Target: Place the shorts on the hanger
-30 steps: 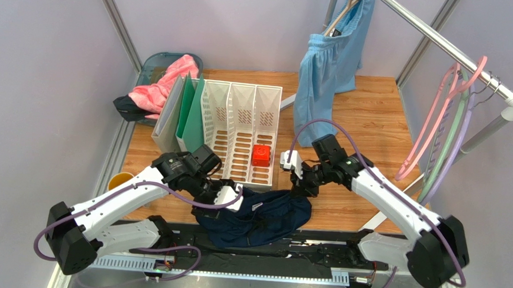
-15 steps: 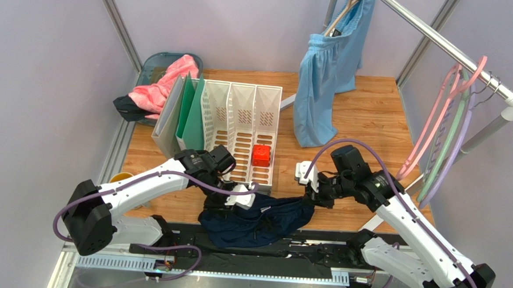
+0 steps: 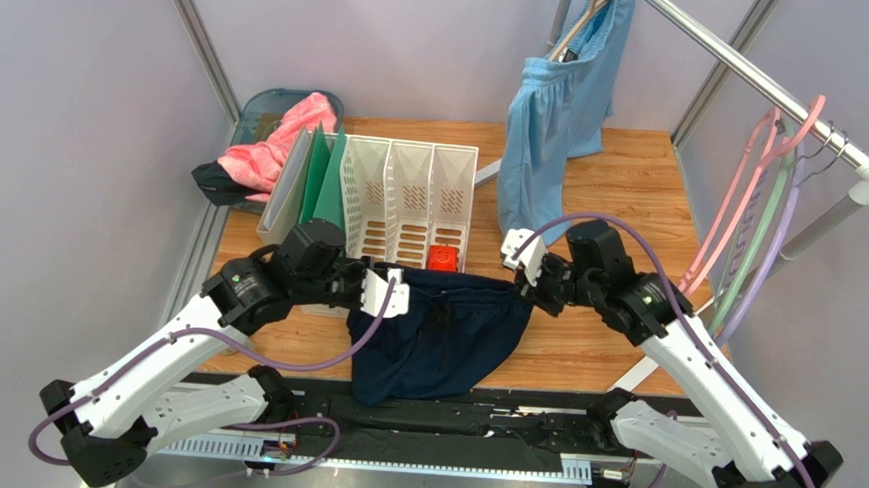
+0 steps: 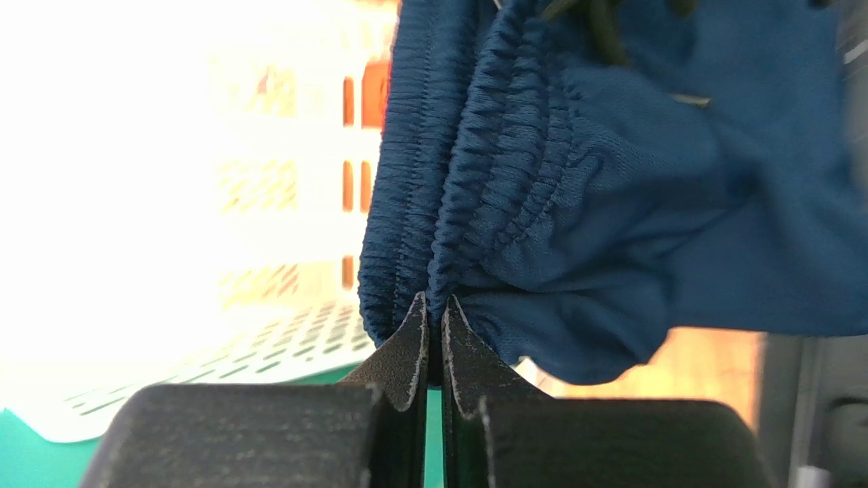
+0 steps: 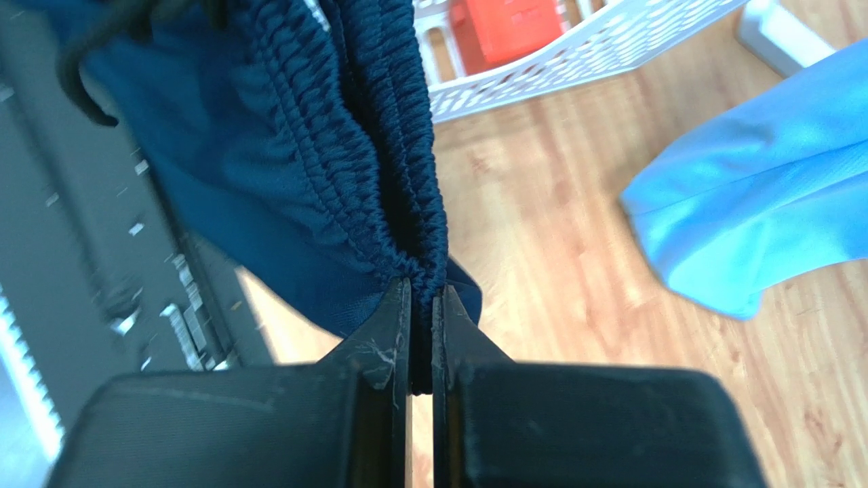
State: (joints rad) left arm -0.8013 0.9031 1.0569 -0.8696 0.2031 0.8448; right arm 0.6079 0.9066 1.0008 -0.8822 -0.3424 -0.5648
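The navy shorts [image 3: 440, 339] hang stretched by the waistband between my two grippers, above the near edge of the table. My left gripper [image 3: 394, 291] is shut on the left end of the elastic waistband [image 4: 458, 203]. My right gripper [image 3: 525, 273] is shut on the right end of the waistband [image 5: 392, 193]. The legs of the shorts droop toward the front rail. The pink hanger [image 3: 744, 188] hangs on the rail at the right, apart from the shorts and both grippers.
A white slotted rack [image 3: 407, 215] with a red block [image 3: 443, 259] stands just behind the shorts, green folders [image 3: 317, 188] to its left. Light blue shorts [image 3: 552, 116] hang at the back. Green and lilac hangers [image 3: 769, 234] hang beside the pink one. A bin with pink cloth [image 3: 271, 141] sits back left.
My left gripper has shut on the waistband. Both arms have lifted and moved back toward the rack, so the shorts rose off the table and now hang spread between them.
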